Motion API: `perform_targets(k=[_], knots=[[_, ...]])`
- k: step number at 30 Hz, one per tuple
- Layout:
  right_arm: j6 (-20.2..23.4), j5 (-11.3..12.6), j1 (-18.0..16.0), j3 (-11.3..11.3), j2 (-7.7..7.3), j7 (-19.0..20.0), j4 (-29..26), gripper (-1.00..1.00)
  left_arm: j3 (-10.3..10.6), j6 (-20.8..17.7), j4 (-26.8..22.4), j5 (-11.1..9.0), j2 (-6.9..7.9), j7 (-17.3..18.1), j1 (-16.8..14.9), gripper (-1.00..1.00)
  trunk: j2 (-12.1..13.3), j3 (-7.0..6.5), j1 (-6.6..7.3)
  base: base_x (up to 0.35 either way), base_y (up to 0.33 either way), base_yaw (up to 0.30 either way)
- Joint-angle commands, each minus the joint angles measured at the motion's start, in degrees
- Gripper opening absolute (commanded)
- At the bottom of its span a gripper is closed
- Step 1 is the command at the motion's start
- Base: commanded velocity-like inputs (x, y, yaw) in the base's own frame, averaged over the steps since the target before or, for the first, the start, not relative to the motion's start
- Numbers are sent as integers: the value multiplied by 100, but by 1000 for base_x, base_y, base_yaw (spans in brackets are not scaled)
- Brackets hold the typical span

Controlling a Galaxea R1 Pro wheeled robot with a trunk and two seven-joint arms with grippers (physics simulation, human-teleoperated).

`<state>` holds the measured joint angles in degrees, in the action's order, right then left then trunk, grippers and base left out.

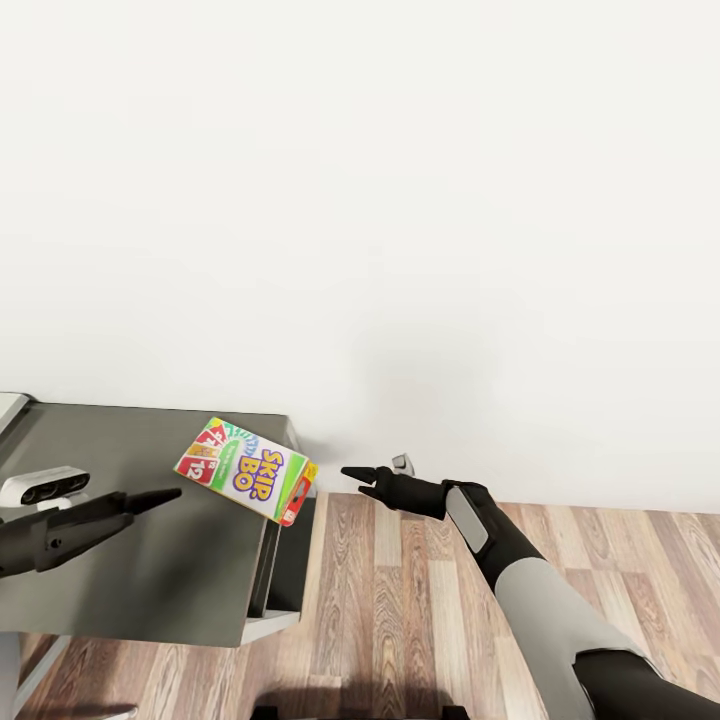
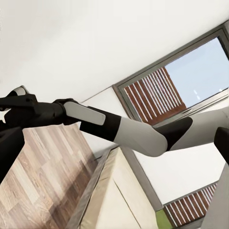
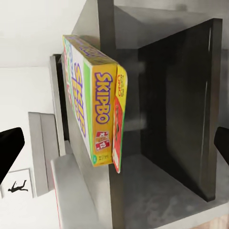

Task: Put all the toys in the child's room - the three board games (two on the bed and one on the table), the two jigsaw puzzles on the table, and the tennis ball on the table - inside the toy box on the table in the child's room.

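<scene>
A board game, the white and yellow SKIP BO box (image 1: pixel 250 468), lies on the far right corner of the dark grey table (image 1: pixel 150 580), with one end hanging past the edge. The right wrist view shows this box (image 3: pixel 93 105) edge-on, ahead of the fingers. My right gripper (image 1: pixel 352 478) hovers over the floor just right of the box, open and empty, pointing at it. Over the table, left of the box, my left gripper (image 1: pixel 155 500) is open and holds nothing. The toy box, puzzles, ball and bed are out of view.
A white wall rises right behind the table. Wood plank floor (image 1: pixel 400 600) spreads to the right and front. A lower dark shelf (image 1: pixel 290 560) hangs under the table's right end. In the left wrist view my right arm (image 2: pixel 124 131) crosses before a window (image 2: pixel 191 76).
</scene>
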<state>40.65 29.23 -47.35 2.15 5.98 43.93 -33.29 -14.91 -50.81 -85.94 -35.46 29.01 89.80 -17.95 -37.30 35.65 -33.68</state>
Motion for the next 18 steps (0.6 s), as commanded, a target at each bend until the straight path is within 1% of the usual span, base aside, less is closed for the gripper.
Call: perform_targets(k=[1,5,10,14,18], knots=[[35,30,-3,5,-1,-7,-2,100,0,-59,-1,0,1,20,2,100,-6,5,-1,0,0,0],[32,30,-3,5,-1,-7,-2,100,-4,-51,-1,-16,6,20,14,100,-6,5,-1,26,56,0],[31,30,-3,6,-1,-7,-2,100,-3,-27,-2,-117,8,20,25,100,-6,5,-1,72,121,0],[27,30,-3,5,-1,-7,-2,100,-3,-17,-11,-198,8,20,41,100,-6,5,-1,24,36,0],[23,30,-3,5,5,-10,3,100,0,-10,-22,-229,2,20,82,100,-6,5,-1,6,11,0]])
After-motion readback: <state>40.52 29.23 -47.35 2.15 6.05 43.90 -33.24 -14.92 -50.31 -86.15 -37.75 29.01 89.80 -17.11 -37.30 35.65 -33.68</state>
